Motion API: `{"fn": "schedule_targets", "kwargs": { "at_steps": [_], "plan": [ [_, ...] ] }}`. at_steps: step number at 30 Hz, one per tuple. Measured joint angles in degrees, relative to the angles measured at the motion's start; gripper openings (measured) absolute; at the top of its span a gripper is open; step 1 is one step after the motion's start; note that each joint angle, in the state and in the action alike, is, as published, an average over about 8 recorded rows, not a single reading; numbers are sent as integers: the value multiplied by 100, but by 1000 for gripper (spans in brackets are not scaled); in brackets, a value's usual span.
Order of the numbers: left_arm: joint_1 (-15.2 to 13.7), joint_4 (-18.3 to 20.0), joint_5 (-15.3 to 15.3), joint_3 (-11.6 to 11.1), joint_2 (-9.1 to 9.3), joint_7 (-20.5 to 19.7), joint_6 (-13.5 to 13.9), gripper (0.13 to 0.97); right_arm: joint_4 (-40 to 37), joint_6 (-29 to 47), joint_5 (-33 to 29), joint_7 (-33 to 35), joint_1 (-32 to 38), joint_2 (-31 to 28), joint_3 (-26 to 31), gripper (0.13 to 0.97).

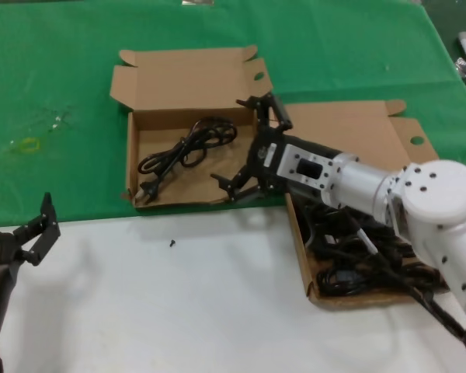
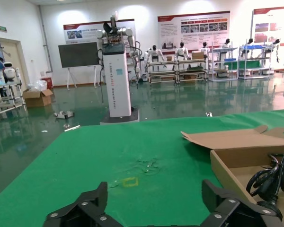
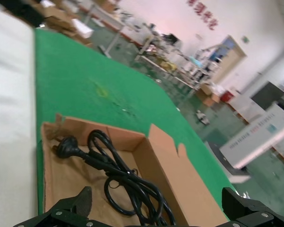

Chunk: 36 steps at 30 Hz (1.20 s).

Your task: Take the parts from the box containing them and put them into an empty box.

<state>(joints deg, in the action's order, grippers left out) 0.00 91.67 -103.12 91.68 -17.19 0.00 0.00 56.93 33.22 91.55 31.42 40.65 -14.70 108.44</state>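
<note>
Head view: bench (image 1: pixel 140 311), half green cloth, half white. Left box (image 1: pixel 151 116) holds one coiled cord (image 1: pixel 188 145). Right box (image 1: pixel 357 132), partly hidden by the right arm, holds a heap of cords (image 1: pixel 349 268). Right claw (image 1: pixel 250 148) hangs wide open over the left box's right end, gripping nothing. Left claw (image 1: pixel 40 227) hangs near the bench's left edge, open, empty.

Left wrist view: adds a workshop hall behind; left claw (image 2: pixel 154 203) spread.

Right wrist view: plug (image 3: pixel 65 145) visible at the cord's end; right claw (image 3: pixel 156 208) agape above it.

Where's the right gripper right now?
In the head view the right gripper hangs open over the right edge of the left cardboard box, beside the coiled power cord lying inside it.
</note>
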Motion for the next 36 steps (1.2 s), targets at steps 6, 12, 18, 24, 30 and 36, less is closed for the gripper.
{"fn": "schedule_targets", "kwargs": {
  "at_steps": [6,12,18,24,30,36],
  "plan": [
    [0,0,0,0,0,0,0,707,409,-391,136,-370,-482,-29,-198,966],
    [0,0,-1,0,0,0,0,819,824,-787,274,-744,-963,-59,-397,966],
    [0,0,0,0,0,0,0,860,1235,-1180,412,-1116,-1445,-88,-596,966],
    [0,0,0,0,0,0,0,928,1646,-1574,549,-1488,-1926,-118,-795,966],
    [0,0,-1,0,0,0,0,956,2058,-1967,686,-1861,-2408,-147,-993,966],
    [0,0,-1,0,0,0,0,966,2469,-2361,823,-2230,-2890,-177,-1192,966]
  ]
}}
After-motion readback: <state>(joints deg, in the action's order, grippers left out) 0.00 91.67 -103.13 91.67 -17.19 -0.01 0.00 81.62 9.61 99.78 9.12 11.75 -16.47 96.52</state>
